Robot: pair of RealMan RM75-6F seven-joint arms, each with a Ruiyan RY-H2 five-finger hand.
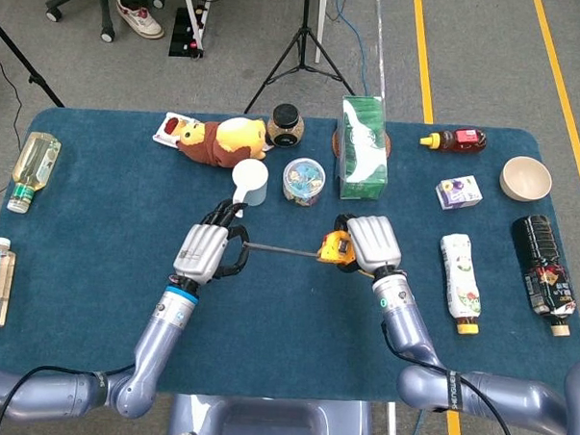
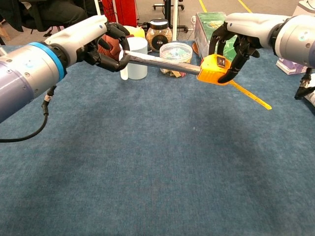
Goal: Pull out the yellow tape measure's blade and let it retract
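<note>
Right hand (image 2: 235,39) grips yellow tape measure (image 2: 214,70) above table (image 1: 94,286), left hand (image 2: 101,42) pinches the drawn blade (image 2: 160,62); risk: blade slips, whipping back toward the case.

Five bottles (image 1: 34,171), two jars (image 1: 287,126), one bowl (image 1: 525,178)

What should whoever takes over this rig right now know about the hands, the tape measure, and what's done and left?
Left hand: pinches the blade tip, above the table.
Right hand: grips the yellow tape measure case, also lifted; its strap hangs down to the right.
Done: blade is pulled out, spanning the gap between the hands, in front of the white cup and the clear tub.
Left: extend further if needed, then release the tip so the blade retracts into the case.
</note>
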